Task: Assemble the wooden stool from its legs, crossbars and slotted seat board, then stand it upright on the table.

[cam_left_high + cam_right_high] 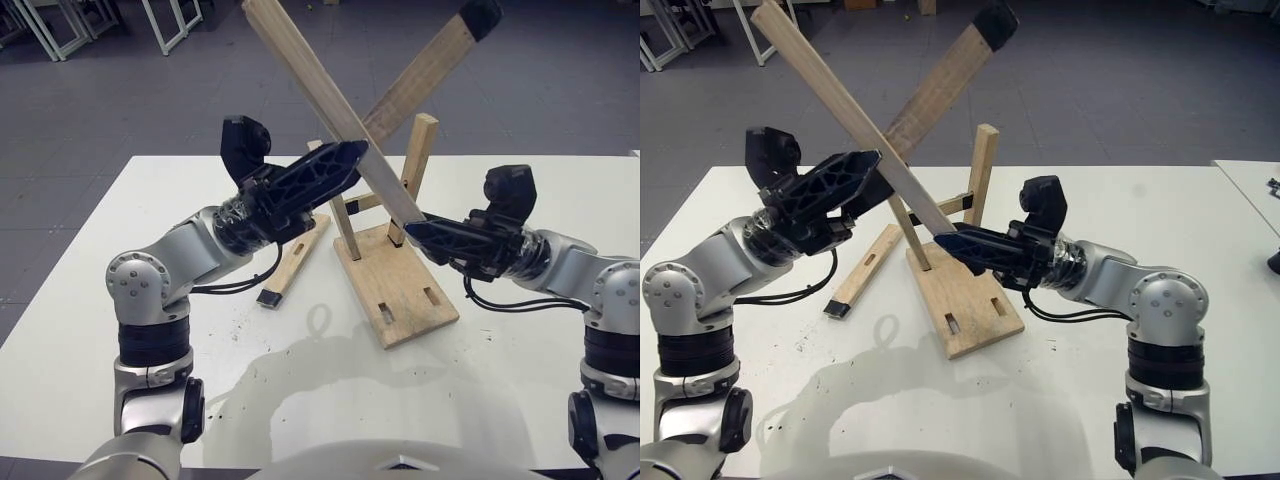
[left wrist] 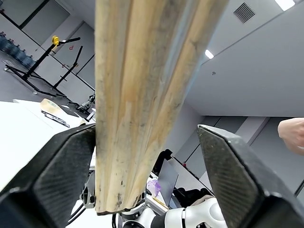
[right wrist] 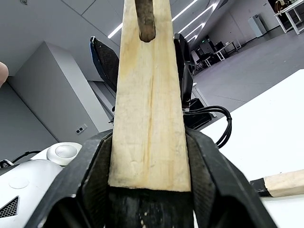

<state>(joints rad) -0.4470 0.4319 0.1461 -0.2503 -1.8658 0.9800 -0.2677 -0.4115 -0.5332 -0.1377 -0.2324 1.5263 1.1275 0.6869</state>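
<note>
Step in hand, as judged: mid-assembly, with the second pair of legs not yet fitted. The seat board (image 1: 400, 275) lies flat at the table's centre. Two standing legs (image 1: 417, 165) are set in its far slots, with a crossbar (image 1: 368, 203) between them. Both near slots are free. A spare leg (image 1: 297, 255) lies flat just left of the board.

The right gripper (image 1: 420, 228) is clamped on the low end of a long slat (image 1: 310, 75), well above the board. The slat's long axis climbs from there to the far left.

The left gripper (image 1: 345, 160) sits at the low end of a capped leg (image 1: 430, 62); whether it is clamped cannot be told. That leg climbs to the far right, black cap uppermost.

The two pieces cross as an X over the board; contact between them cannot be told.

The next move likely calls for uncrossing them, tipping one piece upright and lowering its bare end over a near slot.
</note>
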